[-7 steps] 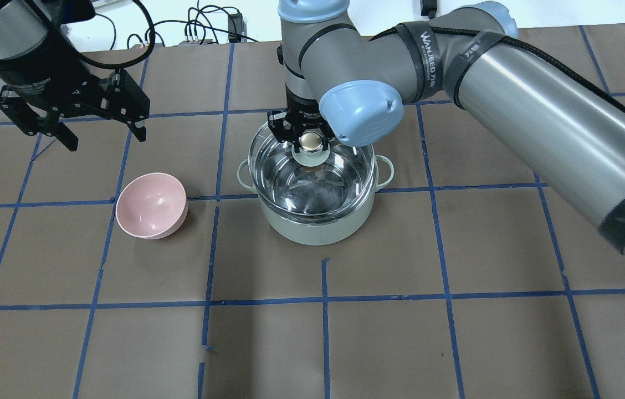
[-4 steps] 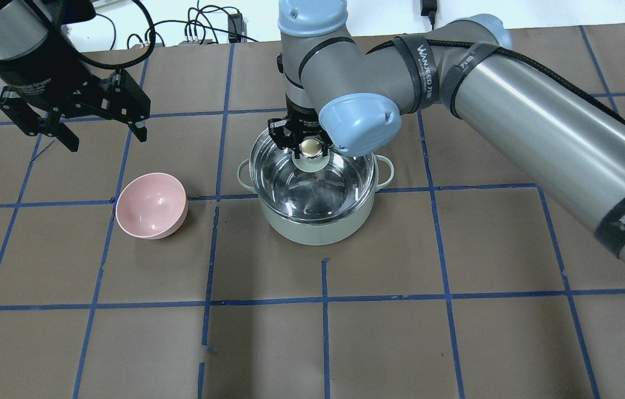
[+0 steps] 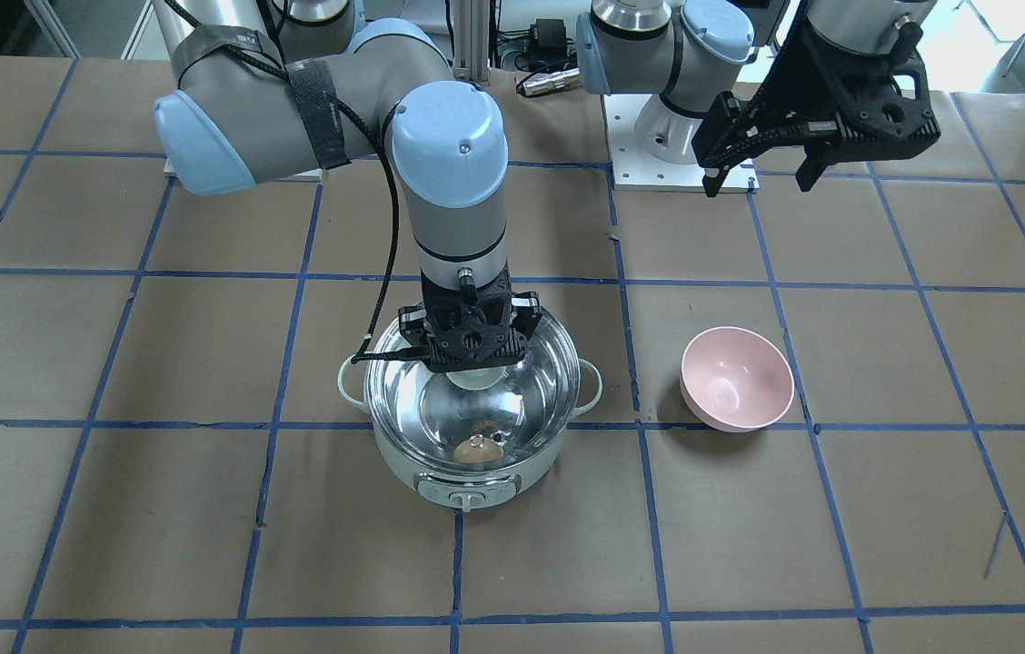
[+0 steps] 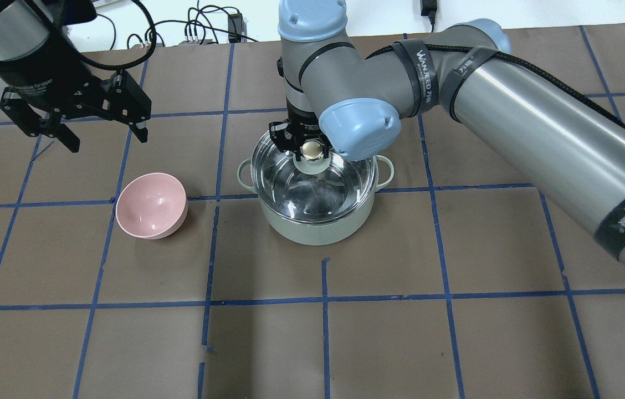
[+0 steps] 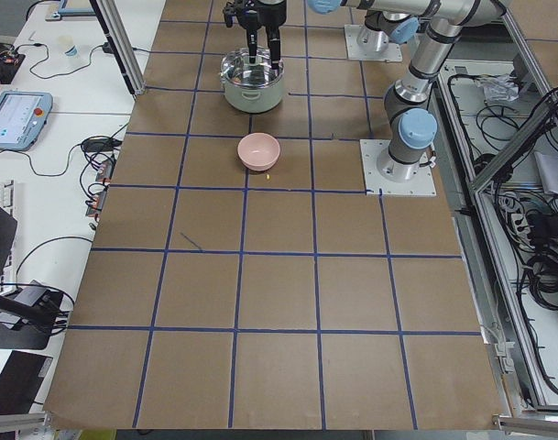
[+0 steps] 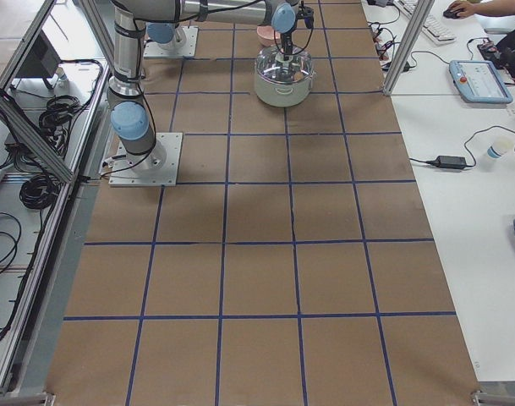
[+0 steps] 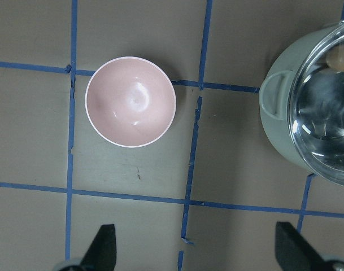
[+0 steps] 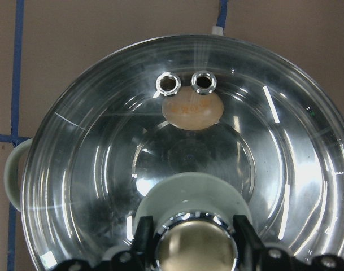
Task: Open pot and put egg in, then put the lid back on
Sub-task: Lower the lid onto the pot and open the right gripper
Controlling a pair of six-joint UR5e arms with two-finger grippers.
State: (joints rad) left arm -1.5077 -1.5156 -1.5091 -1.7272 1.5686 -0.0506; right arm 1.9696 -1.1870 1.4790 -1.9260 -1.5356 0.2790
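The pale green pot (image 4: 318, 230) stands mid-table, its dial (image 3: 467, 495) facing away from the robot. The clear glass lid (image 4: 290, 183) sits on the pot's rim. My right gripper (image 4: 311, 145) is shut on the lid's beige-gold knob (image 8: 194, 248), with a finger on each side of it. The brown egg (image 3: 467, 450) lies inside the pot and shows through the glass just under the two vent holes in the right wrist view (image 8: 192, 110). My left gripper (image 4: 106, 141) hangs open and empty above the table, behind the pink bowl.
An empty pink bowl (image 4: 152, 205) stands on the table left of the pot, also in the left wrist view (image 7: 130, 101). The right arm's long forearm (image 4: 556, 133) crosses above the table's right side. Cables lie beyond the far edge.
The lid, held by the knob in my right gripper, has come down and centred over the pot and now rests on its rim. The left arm has not moved.
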